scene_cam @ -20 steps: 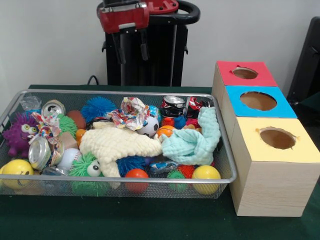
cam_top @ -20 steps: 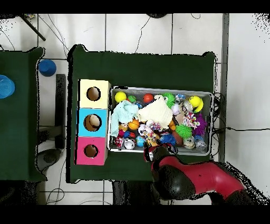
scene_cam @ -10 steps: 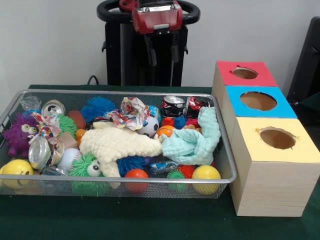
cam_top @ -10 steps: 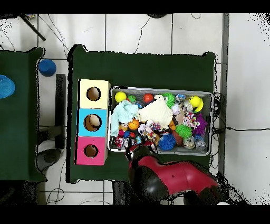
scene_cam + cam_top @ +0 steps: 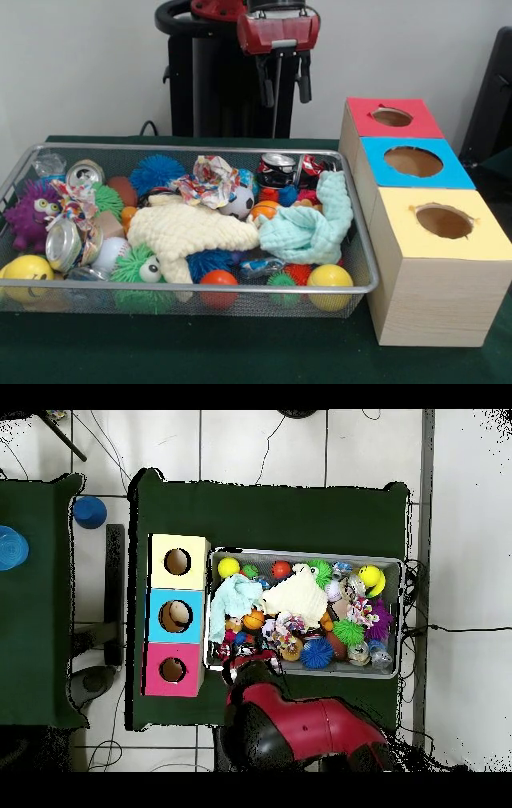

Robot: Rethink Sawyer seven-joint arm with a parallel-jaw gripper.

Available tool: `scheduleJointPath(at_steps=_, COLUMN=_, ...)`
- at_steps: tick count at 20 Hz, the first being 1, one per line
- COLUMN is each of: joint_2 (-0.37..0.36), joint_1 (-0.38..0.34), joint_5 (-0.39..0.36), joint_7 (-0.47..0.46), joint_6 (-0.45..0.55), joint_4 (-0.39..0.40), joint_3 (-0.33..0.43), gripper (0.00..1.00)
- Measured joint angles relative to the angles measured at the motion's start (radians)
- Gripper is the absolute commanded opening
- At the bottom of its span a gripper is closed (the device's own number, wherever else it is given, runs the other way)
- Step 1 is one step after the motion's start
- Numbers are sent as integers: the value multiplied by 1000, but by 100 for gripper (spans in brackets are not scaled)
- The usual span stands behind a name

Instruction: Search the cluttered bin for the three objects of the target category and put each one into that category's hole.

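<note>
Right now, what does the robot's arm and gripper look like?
The gripper has two slim black fingers hanging from a glossy red, boxy wrist housing with a pale grey panel on its face. Above it sits a black rounded ring. From overhead, the arm is a bulky, rounded red shell with black sections.

Wire bin (image 5: 362,240) on table (image 5: 240,352) w/ toys, cans, cloths inside, row of three hole boxes (image 5: 436,264) just beside bin's right side in front view, gripper (image 5: 283,78) raised above bin's far right corner
</note>
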Motion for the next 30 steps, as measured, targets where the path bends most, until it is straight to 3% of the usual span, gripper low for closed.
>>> scheduleJointPath(at_steps=15, joint_2=145, joint_1=62, joint_5=32, joint_7=0, joint_6=-145, joint_4=-1, joint_3=-179, gripper=100)
scheduleJointPath(at_steps=21, joint_2=258, joint_1=142, joint_5=52, joint_7=0, joint_6=-304, joint_4=-2, joint_3=-264, gripper=100)
scheduleJointPath(at_steps=30, joint_2=375, joint_1=208, joint_5=94, joint_7=0, joint_6=-453, joint_4=-2, joint_3=-333, gripper=100)
